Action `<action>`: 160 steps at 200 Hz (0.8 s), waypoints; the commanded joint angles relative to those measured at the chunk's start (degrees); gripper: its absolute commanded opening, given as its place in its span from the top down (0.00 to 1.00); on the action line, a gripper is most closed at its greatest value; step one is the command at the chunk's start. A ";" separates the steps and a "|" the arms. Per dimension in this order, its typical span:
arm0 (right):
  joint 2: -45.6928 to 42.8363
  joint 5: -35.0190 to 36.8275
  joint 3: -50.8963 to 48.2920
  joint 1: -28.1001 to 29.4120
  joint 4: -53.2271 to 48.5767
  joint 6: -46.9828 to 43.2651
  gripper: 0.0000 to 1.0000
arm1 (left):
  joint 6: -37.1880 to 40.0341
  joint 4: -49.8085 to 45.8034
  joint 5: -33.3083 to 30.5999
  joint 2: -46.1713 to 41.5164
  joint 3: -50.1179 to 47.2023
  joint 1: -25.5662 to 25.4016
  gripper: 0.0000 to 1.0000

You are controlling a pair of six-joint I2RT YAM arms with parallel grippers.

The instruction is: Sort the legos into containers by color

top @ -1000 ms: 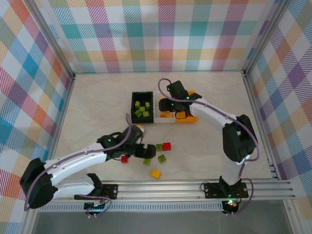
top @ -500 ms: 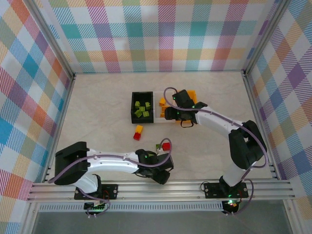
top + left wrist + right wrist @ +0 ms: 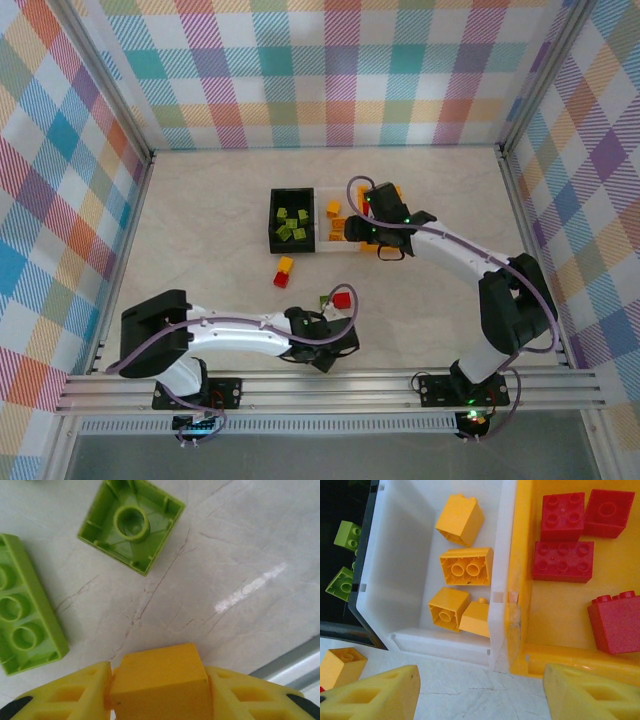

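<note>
From above, the left gripper (image 3: 334,351) is reaching low over the near edge of the table (image 3: 200,220), close to the metal rail (image 3: 400,380), and its jaws are too small there to read. The left wrist camera is showing them plainly, with the yellow fingers (image 3: 65,695) pinching a yellow-orange brick (image 3: 160,687). That close view is also showing two lime green pieces lying on the marbled surface just ahead, a square green brick (image 3: 131,525) turned hollow side up and a long green brick (image 3: 25,625). The overhead camera is showing loose pieces farther out: a red brick (image 3: 342,299) touching a small green brick (image 3: 326,301), and a yellow brick (image 3: 286,265) sitting against a small red brick (image 3: 280,280). The right gripper (image 3: 480,695) is hovering at the front edge of the joined bins with its jaws spread wide apart. From above the right arm is covering much of the orange-yellow bin (image 3: 560,610), while the right wrist camera is looking straight in. Four red pieces (image 3: 562,560) are lying there, four yellow-orange pieces (image 3: 466,567) are lying in the white bin (image 3: 405,570), and green pieces (image 3: 347,535) are lying in the black bin (image 3: 335,500).
</note>
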 commanded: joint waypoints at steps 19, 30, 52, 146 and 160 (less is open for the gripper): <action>-3.98 -2.17 -3.72 -0.24 2.59 1.93 0.34 | 1.24 2.86 1.37 -12.19 -1.73 11.07 0.60; -5.01 -2.44 -5.02 -0.10 2.91 2.50 0.34 | 2.38 4.94 2.79 -14.09 -1.75 15.79 0.60; -7.66 -3.02 -8.06 0.31 3.67 3.67 0.34 | 4.89 8.50 5.52 -13.55 -0.14 25.25 0.60; -14.33 -3.25 -17.46 2.29 5.10 6.56 0.34 | 8.85 12.29 9.99 14.06 29.40 38.82 0.64; -14.33 -3.60 -17.92 2.37 5.15 6.60 0.34 | 9.03 11.19 9.41 17.58 33.10 38.92 0.64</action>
